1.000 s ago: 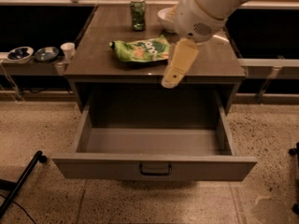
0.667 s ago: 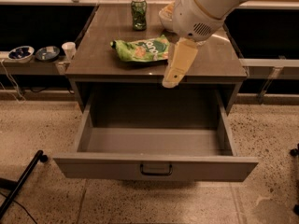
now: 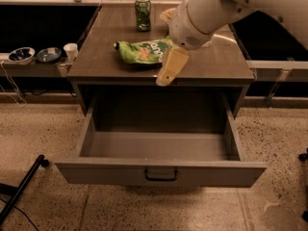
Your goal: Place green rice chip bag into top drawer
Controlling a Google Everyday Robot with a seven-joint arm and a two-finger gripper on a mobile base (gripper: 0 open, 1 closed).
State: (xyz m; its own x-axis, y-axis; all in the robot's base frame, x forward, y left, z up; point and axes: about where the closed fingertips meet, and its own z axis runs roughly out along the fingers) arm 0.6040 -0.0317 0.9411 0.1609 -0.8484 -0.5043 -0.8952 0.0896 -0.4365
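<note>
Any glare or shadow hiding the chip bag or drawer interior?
Camera view: warm dim light; pale glare on the cabinet top right of the arm; top drawer shaded at its back, yet readable; green rice chip bag evenly lit; gripper hangs at the cabinet's front edge, just right of the bag.

green rice chip bag (image 3: 143,51): light green, white lettering, orange-beige chip print. Gripper (image 3: 166,75): cream-yellow, over the cabinet top (image 3: 216,64) front edge, just right of the bag. Arm (image 3: 226,6): white. Can (image 3: 142,13): dark green. Cabinet top: brown. top drawer (image 3: 106,172): grey-brown, dark handle (image 3: 160,175). Floor (image 3: 274,138): beige, dark speckles.
</note>
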